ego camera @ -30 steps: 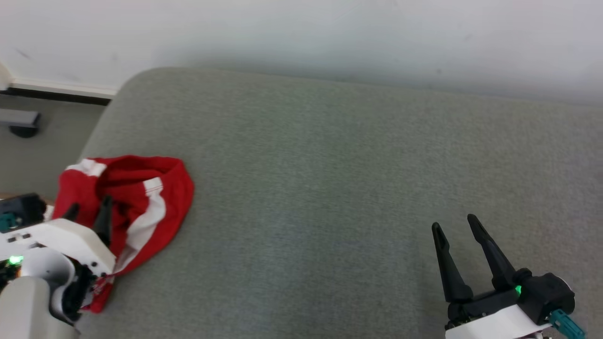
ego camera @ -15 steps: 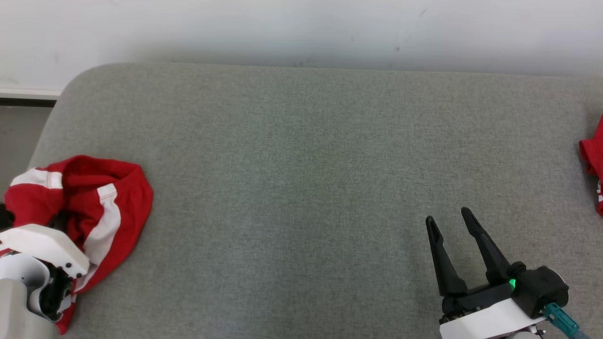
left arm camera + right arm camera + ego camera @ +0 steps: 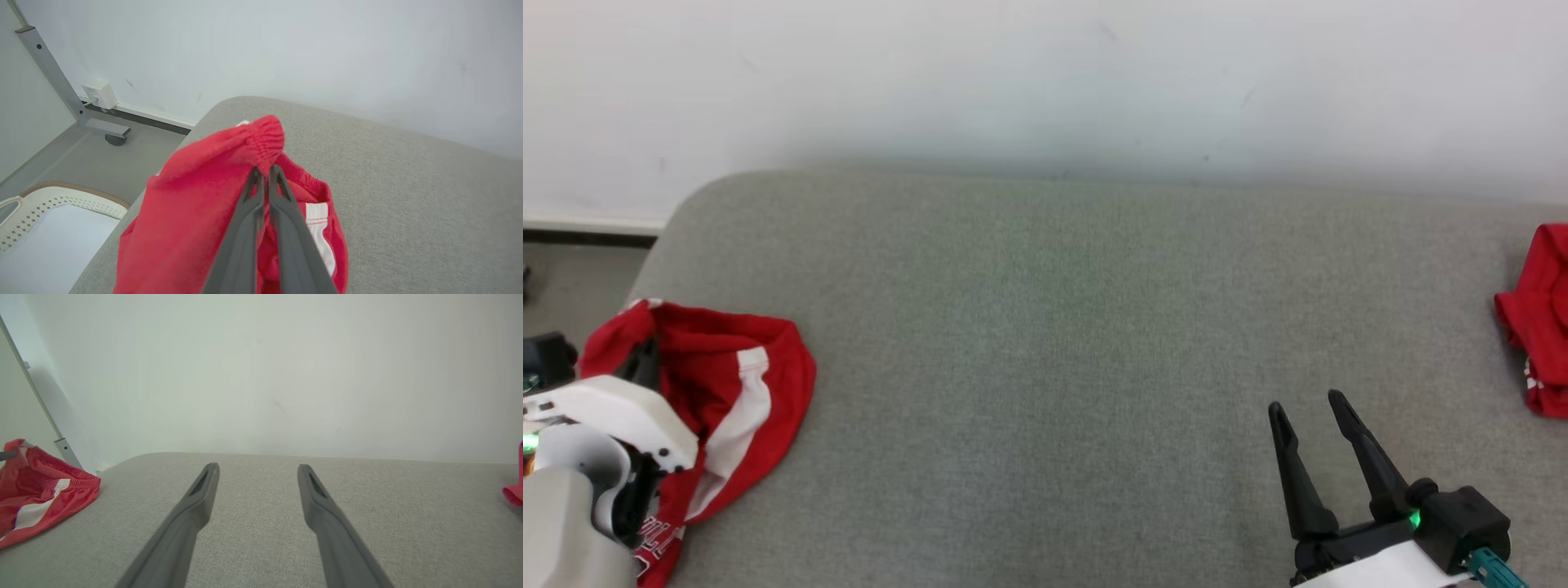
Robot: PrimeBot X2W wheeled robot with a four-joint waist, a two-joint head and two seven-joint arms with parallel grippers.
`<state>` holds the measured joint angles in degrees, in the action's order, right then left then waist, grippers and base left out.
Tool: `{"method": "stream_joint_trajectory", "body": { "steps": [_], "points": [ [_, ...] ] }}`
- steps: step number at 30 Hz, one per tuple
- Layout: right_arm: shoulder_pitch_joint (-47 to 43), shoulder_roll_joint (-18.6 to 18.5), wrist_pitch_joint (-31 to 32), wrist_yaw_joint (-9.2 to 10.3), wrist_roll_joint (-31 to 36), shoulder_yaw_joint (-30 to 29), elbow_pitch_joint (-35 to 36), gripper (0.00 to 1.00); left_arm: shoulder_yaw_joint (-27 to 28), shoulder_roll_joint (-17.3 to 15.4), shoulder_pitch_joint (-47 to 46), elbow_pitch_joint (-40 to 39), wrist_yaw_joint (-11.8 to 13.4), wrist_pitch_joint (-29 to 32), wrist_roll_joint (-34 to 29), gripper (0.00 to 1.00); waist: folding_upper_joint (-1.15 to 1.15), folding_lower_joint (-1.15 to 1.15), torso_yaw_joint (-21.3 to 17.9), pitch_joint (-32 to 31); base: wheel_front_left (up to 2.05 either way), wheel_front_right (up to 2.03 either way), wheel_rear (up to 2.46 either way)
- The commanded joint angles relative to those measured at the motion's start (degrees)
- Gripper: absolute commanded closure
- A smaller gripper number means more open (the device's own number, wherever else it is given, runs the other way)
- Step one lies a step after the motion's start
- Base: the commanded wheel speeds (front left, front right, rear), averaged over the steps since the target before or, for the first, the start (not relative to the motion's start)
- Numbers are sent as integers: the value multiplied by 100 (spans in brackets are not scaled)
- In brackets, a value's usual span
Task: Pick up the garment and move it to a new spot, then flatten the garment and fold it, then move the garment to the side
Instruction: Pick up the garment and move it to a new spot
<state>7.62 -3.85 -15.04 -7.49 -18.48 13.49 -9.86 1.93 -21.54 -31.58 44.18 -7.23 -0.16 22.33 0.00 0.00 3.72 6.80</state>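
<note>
I was on the first step, the pick-up. My left pincer (image 3: 264, 169) was closed tight, its two dark fingers pressed together on the gathered elastic waistband of the crumpled red fabric garment (image 3: 192, 204) with the white side stripe. The pinched fold stood up just past the fingertips, and the rest of the cloth hung below and around the fingers in a loose bunch. In the head view the garment (image 3: 698, 359) lay beside and ahead of that pincer, at the left end of the long grey fabric-covered surface (image 3: 1045, 343). Its lower folds seemed to rest on the surface, though the white wrist housing hid part of the heap, so I could not be sure how much was lifted.

My right pincer (image 3: 1305, 404) was spread wide and held nothing, hovering low over bare grey fabric. The garment was well off to its left. A second bunched red cloth (image 3: 1535, 318) lay well off to its right, at the far end of the surface.

I judged the task barely begun: gripped, not yet carried. The next move called for raising the left pincer until the cloth hung free, then carrying it toward the open stretch ahead of the right pincer. A waistband pinch is narrow, so I would lift slowly and watch for slipping.
</note>
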Motion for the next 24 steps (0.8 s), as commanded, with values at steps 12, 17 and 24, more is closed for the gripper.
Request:
{"method": "stream_joint_trajectory", "body": {
  "steps": [12, 17, 24],
  "points": [
    [-452, -53, -16, 1, -111, -186, 27, 0, -500, 125, 261, -2132, 6, 587, 160, 100, 0, 0, -167, -762, 0, 0, 0],
    [-496, -83, -16, 1, -99, -217, 60, 0, -660, 222, 350, -3271, 67, 986, 203, 100, 0, 0, -401, -847, 0, 0, 0],
    [-478, -112, -16, 1, -111, -222, 93, 0, -960, 472, 348, -4535, 153, 1493, 339, 100, 0, 0, -872, -884, 0, 0, 0]
  ]
}}
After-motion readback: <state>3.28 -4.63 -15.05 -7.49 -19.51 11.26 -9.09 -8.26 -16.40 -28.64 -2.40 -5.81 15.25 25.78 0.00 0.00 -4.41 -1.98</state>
